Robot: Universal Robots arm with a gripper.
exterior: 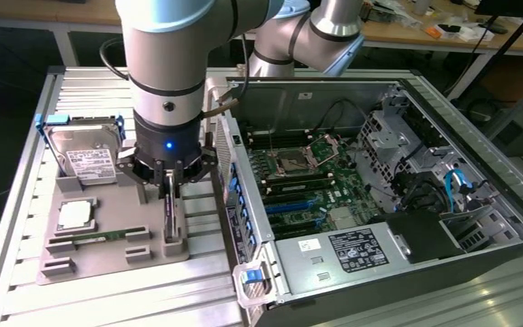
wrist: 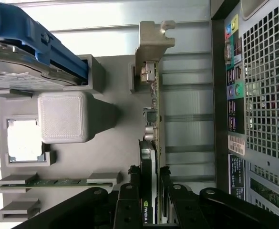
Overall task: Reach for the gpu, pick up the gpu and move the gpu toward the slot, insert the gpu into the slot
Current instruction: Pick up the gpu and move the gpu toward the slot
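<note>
The open computer case [exterior: 334, 102] lies on its side at the exterior view's right, on a slatted aluminium table [exterior: 152, 300]. Inside it is the green motherboard [exterior: 334, 178], and the blue slot [exterior: 287, 202] is bare, with no card in it. The wrist view gives the case's outside instead: its perforated rear panel [wrist: 268, 95] and a column of ports.

The arm [exterior: 166, 61] comes down over the grey holder tray [exterior: 107, 257] at the exterior view's left. At the far end of the tray a hard drive [exterior: 84, 153] stands in its blue bracket.

The gpu [exterior: 172, 221] stands on edge in the tray's holder, on the side nearest the case and well apart from the slot. In the exterior view it is a thin dark line below the gripper [exterior: 171, 182]. The wrist view looks along the card's top edge [wrist: 151, 119] – the small chips, the dark cooler with its logo and the silver end bracket [wrist: 153, 40] at the far end.

Flat in the tray lies a CPU [exterior: 75, 214] and, just beside it, a small green memory stick [exterior: 98, 238] stands on edge.

In the wrist view the gripper [wrist: 149, 172] straddles the card. Its black fingers [wrist: 129, 200] press on the cooler from both sides – clamped on the gpu, which sits in its holder.
</note>
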